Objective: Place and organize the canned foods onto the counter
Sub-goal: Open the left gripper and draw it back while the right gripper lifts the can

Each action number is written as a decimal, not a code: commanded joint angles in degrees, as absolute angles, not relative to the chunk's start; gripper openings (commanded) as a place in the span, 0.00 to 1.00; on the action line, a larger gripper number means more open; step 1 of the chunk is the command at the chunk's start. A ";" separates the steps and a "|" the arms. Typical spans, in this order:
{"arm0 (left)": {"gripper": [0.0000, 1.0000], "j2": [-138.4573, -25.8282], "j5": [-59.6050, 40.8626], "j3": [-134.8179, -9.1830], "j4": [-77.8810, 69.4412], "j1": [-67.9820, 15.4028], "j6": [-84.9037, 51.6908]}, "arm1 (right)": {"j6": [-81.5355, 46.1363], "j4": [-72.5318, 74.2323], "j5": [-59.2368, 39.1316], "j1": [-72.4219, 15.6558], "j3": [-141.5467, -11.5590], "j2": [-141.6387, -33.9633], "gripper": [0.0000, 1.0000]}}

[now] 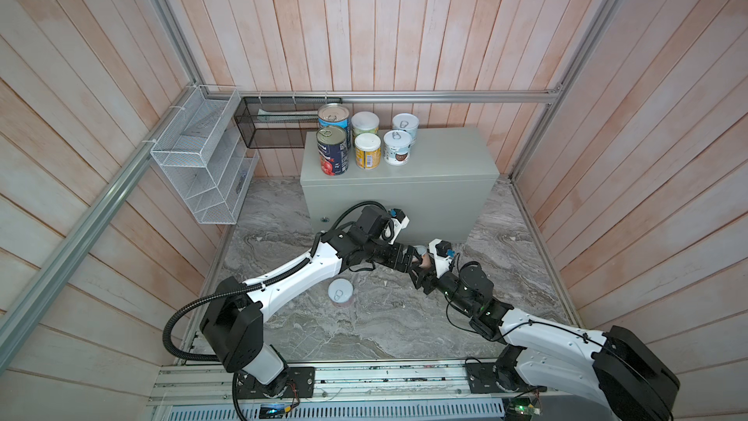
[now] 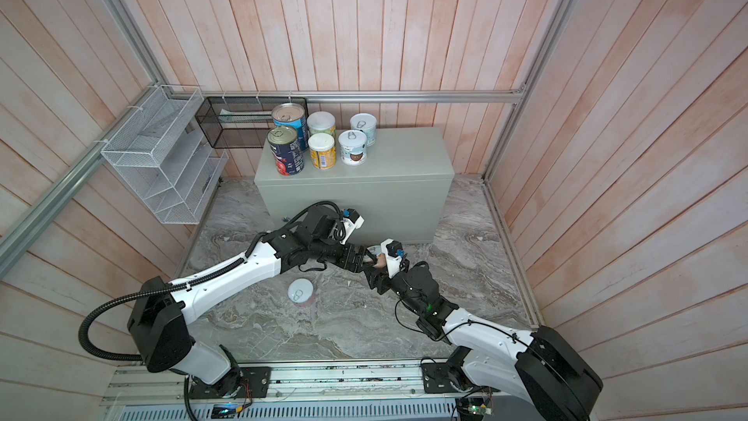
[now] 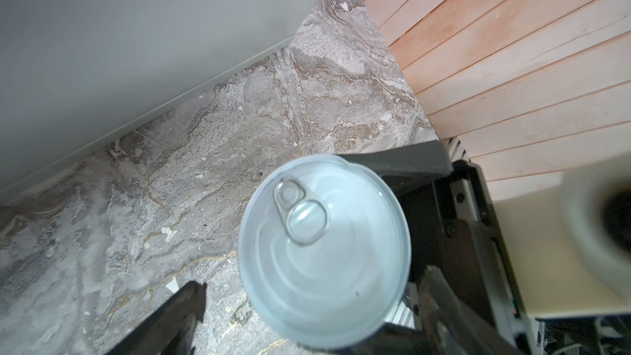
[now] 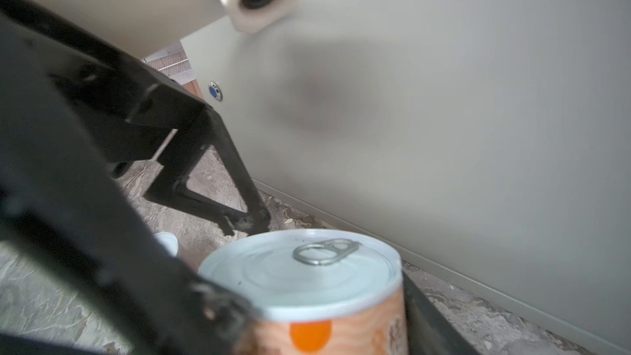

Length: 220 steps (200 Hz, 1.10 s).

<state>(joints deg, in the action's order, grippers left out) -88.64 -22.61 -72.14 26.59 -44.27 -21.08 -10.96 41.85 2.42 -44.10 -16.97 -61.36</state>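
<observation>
Mid-frame handover, it seemed: right gripper (image 1: 423, 267) clamped the orange pull-tab can (image 4: 307, 278), left gripper (image 3: 309, 302) jaws gaped apart around it, bound for the counter (image 1: 445, 155).

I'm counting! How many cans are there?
8. On the grey box: navy can, light blue can, rear yellow-green can, front yellow-green can, rear pale can, front pale can. Floor can stands on the marble. Orange-labelled can sits in the right tool. Arms might hide more.

White wire rack (image 1: 194, 147), black mesh basket (image 1: 269, 137)
</observation>
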 commanded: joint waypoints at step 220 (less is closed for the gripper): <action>1.00 -59.38 4.64 -42.16 16.05 -42.12 -25.00 | -19.04 24.61 0.04 -43.86 -35.84 -47.75 0.55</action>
